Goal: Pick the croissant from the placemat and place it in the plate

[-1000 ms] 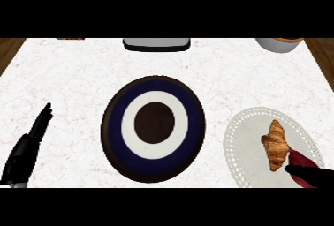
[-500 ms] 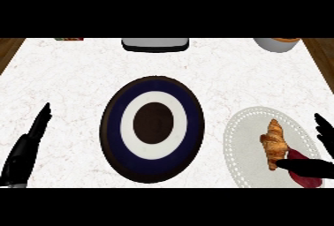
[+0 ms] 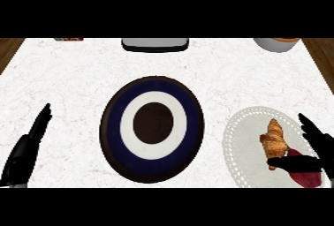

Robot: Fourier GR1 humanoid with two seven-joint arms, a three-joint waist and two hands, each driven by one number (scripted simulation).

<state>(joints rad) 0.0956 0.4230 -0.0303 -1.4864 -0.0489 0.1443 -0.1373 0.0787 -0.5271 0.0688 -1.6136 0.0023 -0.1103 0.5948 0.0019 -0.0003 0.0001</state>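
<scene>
I see the big white counter first. In its middle lies the dark blue plate, with a white ring and a brown middle. Right of it, near but apart, lies the round white lacy placemat. The left hand rests by the left edge, fingers straight and up. The right hand is wide open over the placemat's right side. Its thumb reaches across the croissant's near end, and I cannot tell if they touch. The croissant lies on the placemat. A small red patch shows below the right hand.
</scene>
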